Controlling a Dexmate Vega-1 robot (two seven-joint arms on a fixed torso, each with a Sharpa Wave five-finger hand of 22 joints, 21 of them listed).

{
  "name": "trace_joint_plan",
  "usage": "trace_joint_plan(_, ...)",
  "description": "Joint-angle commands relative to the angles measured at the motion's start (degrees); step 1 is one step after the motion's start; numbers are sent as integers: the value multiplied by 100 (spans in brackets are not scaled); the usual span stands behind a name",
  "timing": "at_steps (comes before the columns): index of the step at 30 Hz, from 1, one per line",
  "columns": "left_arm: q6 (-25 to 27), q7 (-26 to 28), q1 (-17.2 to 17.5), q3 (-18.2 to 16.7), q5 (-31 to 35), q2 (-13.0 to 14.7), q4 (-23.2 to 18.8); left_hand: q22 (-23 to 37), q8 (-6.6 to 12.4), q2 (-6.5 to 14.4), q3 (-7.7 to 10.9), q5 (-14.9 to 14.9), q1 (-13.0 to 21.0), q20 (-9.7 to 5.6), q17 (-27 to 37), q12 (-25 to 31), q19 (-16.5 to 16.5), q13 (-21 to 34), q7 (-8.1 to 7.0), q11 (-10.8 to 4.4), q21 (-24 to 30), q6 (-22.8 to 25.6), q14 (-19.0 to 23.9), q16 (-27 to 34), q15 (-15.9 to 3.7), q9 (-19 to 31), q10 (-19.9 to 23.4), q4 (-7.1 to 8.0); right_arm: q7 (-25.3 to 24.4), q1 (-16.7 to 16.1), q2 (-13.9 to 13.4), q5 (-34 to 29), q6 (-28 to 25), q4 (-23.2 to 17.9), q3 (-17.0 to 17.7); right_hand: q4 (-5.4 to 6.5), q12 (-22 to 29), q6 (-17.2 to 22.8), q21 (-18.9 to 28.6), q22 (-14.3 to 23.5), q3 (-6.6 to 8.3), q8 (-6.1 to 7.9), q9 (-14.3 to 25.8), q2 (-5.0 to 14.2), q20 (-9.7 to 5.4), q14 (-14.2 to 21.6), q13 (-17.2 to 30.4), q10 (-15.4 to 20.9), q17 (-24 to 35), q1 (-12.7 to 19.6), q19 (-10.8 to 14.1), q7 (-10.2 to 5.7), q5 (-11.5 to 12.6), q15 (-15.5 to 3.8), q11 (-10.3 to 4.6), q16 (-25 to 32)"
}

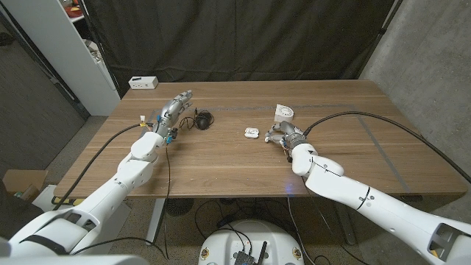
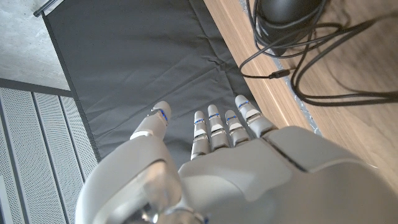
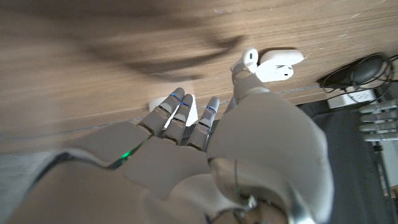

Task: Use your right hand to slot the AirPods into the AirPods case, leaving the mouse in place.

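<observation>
A robotics lab or test room: a black cloth backdrop (image 1: 243,37) hangs behind the wooden height-adjustable table (image 1: 221,165), with grey concrete walls (image 1: 434,66) and loose black cables (image 1: 375,118).

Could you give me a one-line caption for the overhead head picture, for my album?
Robot's right hand reaches beside the AirPods on a wooden table; its left hand waits near the corded mouse.

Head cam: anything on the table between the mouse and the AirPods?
Nothing. In the head view, the stretch between the black mouse with its coiled cable and the white AirPods is bare wood. The right hand sits on the AirPods' far side.
</observation>
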Motion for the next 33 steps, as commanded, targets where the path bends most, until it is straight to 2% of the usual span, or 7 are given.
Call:
trace_joint_plan(1, 67, 423, 477, -159, 96, 232, -624, 22, -17, -1, -20, 42, 78, 31, 11, 15, 0, 11, -16, 8, 3, 7, 35, 29, 7, 28, 23, -1, 2328, 1063, -693, -714, 1070, -55, -499, -6, -18, -2, -33, 9, -47, -16, 13, 51, 20, -34, 15, -38, 17, -5, -43, -25, -12, -979, -2, 19)
trace_joint_plan(7, 88, 1019, 941, -275, 373, 345, -1262, 22, -13, -1, -27, 42, 80, 31, 11, 12, 0, 12, -11, -2, 3, 18, 26, 26, 6, 29, 17, -2, 3330, 1556, -725, -994, 2219, 468, -551, -25, -40, 28, -33, 8, -80, -31, 13, 66, 29, -97, 21, -86, 17, -13, -80, -27, -17, -973, 14, 3)
trace_joint_plan(8, 141, 1267, 1136, -323, 469, 375, -1533, 22, -14, -1, -28, 42, 80, 31, 11, 12, -1, 13, -16, 0, 3, 16, 28, 26, 5, 29, 16, -2, 3622, 1726, -721, -1006, 2553, 630, -574, -27, -42, 32, -32, 8, -82, -32, 13, 67, 33, -103, 22, -90, 16, -14, -80, -28, -17, -970, 23, 1)
trace_joint_plan(14, 606, 1949, 1721, -482, 768, 547, -2466, 23, -16, 1, -36, 42, 83, 43, 11, 7, -14, 15, -19, -3, -2, 14, 22, 25, 19, 29, 4, -3, 4318, 1966, -619, -1140, 3515, 1089, -468, -41, -54, 46, -29, 8, -99, -42, 15, 73, 46, -126, 26, -119, 14, -12, -94, -30, -16, -957, 17, -4)
trace_joint_plan(18, 759, 2246, 2007, -576, 916, 576, -2864, 23, -17, 3, -41, 43, 86, 44, 11, 3, -18, 17, -34, 8, -3, 16, 13, 22, 25, 30, -5, -3, 4645, 2027, -565, -1226, 3980, 1331, -395, -47, -59, 52, -27, 8, -106, -46, 18, 78, 53, -126, 28, -130, 13, -9, -96, -31, -14, -966, 23, -1)
trace_joint_plan(26, 1247, 2735, 2413, -707, 1286, 657, -3523, 23, -12, 8, -47, 45, 91, 49, 11, 4, -27, 19, -50, 3, -5, 30, 6, 21, 11, 30, -2, -4, 5137, 2148, -353, -1578, 4496, 1692, -365, -55, -71, 62, -25, 8, -127, -61, 16, 85, 72, -137, 33, -163, 13, -13, -110, -30, -14, -953, 28, 1)
trace_joint_plan(33, 1264, 2870, 2583, -844, 1328, 587, -3648, 22, -8, 0, -68, 45, 96, 47, 11, 10, -28, 17, -76, -15, -3, 54, -2, 22, -3, 31, 25, -8, 5067, 2183, -62, -1970, 4591, 1906, -330, -62, -93, 68, -29, 9, -149, -81, 23, 101, 144, -246, 40, -226, 10, -19, -154, -30, -15, -861, 102, -34)
